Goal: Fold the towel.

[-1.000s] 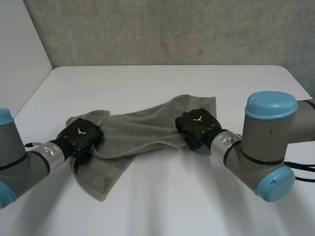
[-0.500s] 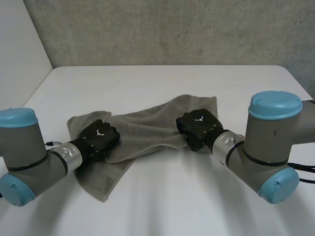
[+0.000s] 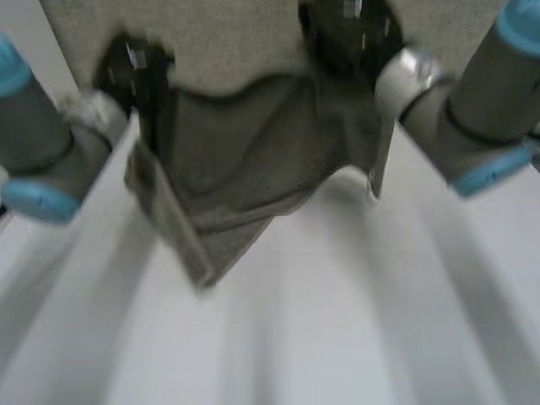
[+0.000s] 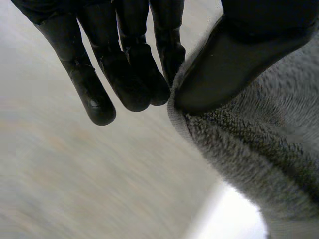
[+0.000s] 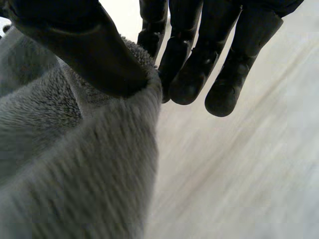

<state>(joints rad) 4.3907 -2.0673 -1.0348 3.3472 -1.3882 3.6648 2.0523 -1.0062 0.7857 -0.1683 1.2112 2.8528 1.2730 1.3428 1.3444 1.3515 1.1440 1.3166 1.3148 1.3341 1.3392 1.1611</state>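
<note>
The grey towel [image 3: 253, 160] hangs in the air above the white table [image 3: 354, 321], stretched between both hands, and its lowest corner dangles close to the tabletop. My left hand [image 3: 135, 67] holds the towel's upper left end. In the left wrist view the thumb of my left hand [image 4: 124, 74] pinches the towel's edge [image 4: 249, 149] against the fingers. My right hand [image 3: 342, 34] holds the upper right end. In the right wrist view my right hand [image 5: 199, 64] pins the towel's edge [image 5: 75, 149] between thumb and fingers.
A grey wall [image 3: 228, 34] stands behind the table. Both arms [image 3: 51, 143] [image 3: 456, 118] reach inward from the sides, level with the towel's upper part.
My left hand has shut on the towel's left end. Both hands have lifted the towel off the table, where it lay crumpled, and it now hangs between them.
</note>
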